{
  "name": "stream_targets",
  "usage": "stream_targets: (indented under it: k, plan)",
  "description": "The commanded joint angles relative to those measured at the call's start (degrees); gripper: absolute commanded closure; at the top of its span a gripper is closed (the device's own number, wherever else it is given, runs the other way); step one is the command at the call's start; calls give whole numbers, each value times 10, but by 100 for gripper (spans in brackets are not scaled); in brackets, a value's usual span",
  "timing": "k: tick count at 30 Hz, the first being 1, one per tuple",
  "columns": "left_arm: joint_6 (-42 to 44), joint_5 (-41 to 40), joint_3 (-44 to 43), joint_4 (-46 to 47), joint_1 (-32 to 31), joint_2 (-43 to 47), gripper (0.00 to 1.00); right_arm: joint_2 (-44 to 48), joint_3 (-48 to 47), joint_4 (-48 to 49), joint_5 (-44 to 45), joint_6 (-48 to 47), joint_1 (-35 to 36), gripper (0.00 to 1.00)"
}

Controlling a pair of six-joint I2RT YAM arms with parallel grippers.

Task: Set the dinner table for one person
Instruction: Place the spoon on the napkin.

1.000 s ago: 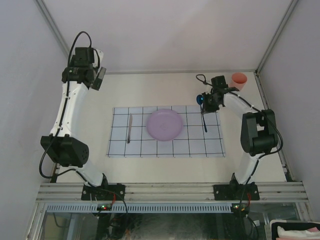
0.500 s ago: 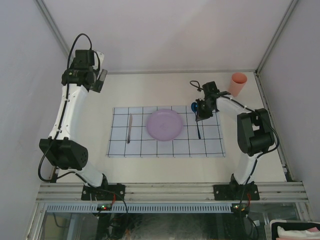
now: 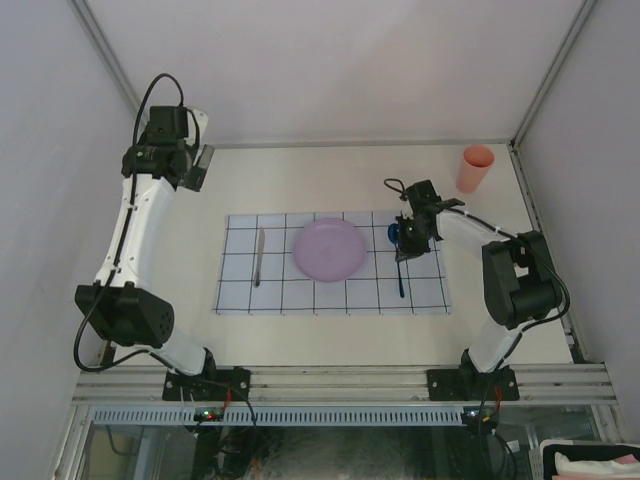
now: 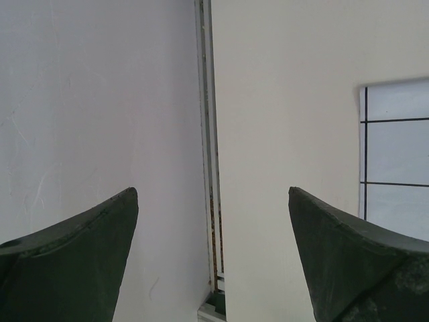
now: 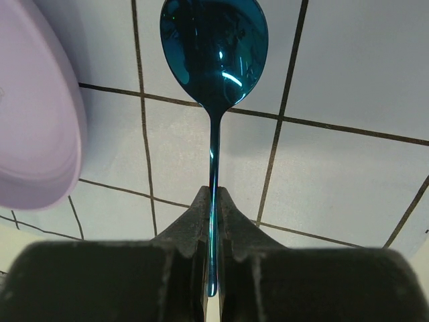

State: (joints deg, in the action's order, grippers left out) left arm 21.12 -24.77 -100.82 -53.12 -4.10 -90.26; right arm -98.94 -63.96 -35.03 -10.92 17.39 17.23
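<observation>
A lilac plate (image 3: 329, 249) sits on a checked mat (image 3: 240, 290) on the off-white bench (image 3: 300, 180); just right of the plate, the right fingers (image 5: 191, 231) clench a blue spoon (image 5: 214, 50) by its handle, likely to lay it there; far left of the plate, the left fingers (image 4: 80, 255) gape empty.

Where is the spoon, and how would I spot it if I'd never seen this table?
Look at the checked cloth in the middle of the dinner table, with the purple plate on it. Just right of the plate, the right gripper pinches the spoon by its thin handle. It is the only shiny dark-blue thing; the utensil left of the plate is silver.
</observation>
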Motion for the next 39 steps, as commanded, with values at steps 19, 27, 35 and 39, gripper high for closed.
stream_targets:
  k: [19,27,35,39]
  plan:
    - [-19,4,16,-3,-2,38,5,-25,-9,68,4,8,-17,100]
    - [-15,-1,28,-1,-2,44,5,-34,-18,81,3,-1,-23,100]
    - [-14,-1,31,-1,-1,48,5,-52,-39,76,2,-14,-35,100]
    - [-15,0,34,-1,-2,48,5,-50,-39,60,4,-20,-41,100]
